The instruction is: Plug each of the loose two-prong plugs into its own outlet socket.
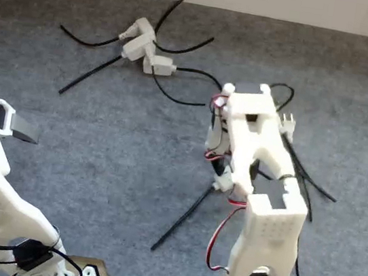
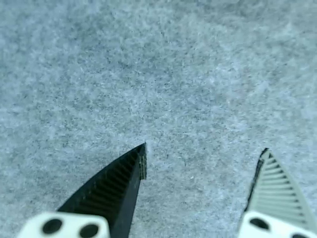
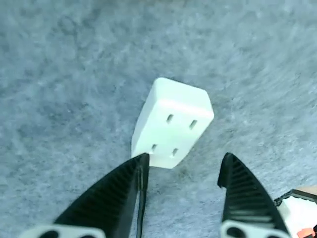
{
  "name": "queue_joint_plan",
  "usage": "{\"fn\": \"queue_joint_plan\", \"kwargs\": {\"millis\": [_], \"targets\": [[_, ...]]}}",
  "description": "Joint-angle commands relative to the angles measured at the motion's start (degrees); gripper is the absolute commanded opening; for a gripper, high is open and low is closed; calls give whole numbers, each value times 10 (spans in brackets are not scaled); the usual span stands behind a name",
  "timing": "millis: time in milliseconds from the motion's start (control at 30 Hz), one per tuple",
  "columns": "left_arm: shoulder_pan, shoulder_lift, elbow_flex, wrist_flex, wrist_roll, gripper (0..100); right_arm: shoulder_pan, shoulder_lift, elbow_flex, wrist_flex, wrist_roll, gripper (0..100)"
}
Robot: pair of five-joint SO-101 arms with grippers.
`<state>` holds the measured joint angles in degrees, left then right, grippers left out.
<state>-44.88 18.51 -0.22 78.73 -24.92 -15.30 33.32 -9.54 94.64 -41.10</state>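
Covering the frame, the grey felt table (image 1: pixel 100 147) carries the right arm (image 1: pixel 259 190) at centre-right, its right gripper (image 3: pixel 185 157) part open just over a white outlet block (image 3: pixel 173 121). At the left edge the left gripper (image 2: pixel 204 148) gapes above felt. A loose two-prong plug (image 1: pixel 287 123) lies just frame-right of that arm.

The felt (image 2: pixel 148 74) is mottled grey, the socket block (image 3: pixel 172 121) white, the cords (image 1: pixel 182 217) black, the arms (image 1: pixel 268 225) white with red wires (image 1: pixel 213 242), the right gripper (image 3: pixel 185 158) ribbed black, the left gripper (image 2: pixel 204 148) ribbed black and pale grey.
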Motion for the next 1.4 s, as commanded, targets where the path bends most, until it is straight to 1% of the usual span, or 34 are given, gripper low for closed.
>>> {"fn": "queue_joint_plan", "kwargs": {"millis": [0,167,233,333,467,600,767,867,900,967,1033,1100,1167,1300,1367], "targets": [[11,-34,-3,7,1,341,0,62,-9,2,-14,193],[23,-34,-8,26,1,341,0,85,-86,59,-14,1],[25,-34,-8,29,1,341,-9,84,-115,62,-14,19],[23,-35,-9,35,1,341,-43,84,-146,63,-14,5],[21,-35,-9,35,-1,341,-118,80,-209,62,-15,5],[18,-35,-10,35,-2,341,-182,80,-320,58,-19,5],[2,-34,-9,32,-2,341,-230,95,-461,41,-23,5],[1,-34,-10,30,-3,341,-254,112,-526,46,-65,5],[1,-34,-10,30,-4,341,-255,115,-542,49,-62,5],[1,-34,-10,30,-4,341,-242,116,-570,64,-22,6],[3,-34,-8,31,-26,341,-212,113,-586,65,47,6],[5,-34,-7,33,-53,341,-167,92,-589,65,111,6],[6,-34,-8,30,-57,341,-116,50,-574,65,163,6],[27,-34,-9,30,-60,341,-24,-63,-524,65,229,12],[44,-35,-8,34,-60,341,9,-121,-489,65,249,53]]}}
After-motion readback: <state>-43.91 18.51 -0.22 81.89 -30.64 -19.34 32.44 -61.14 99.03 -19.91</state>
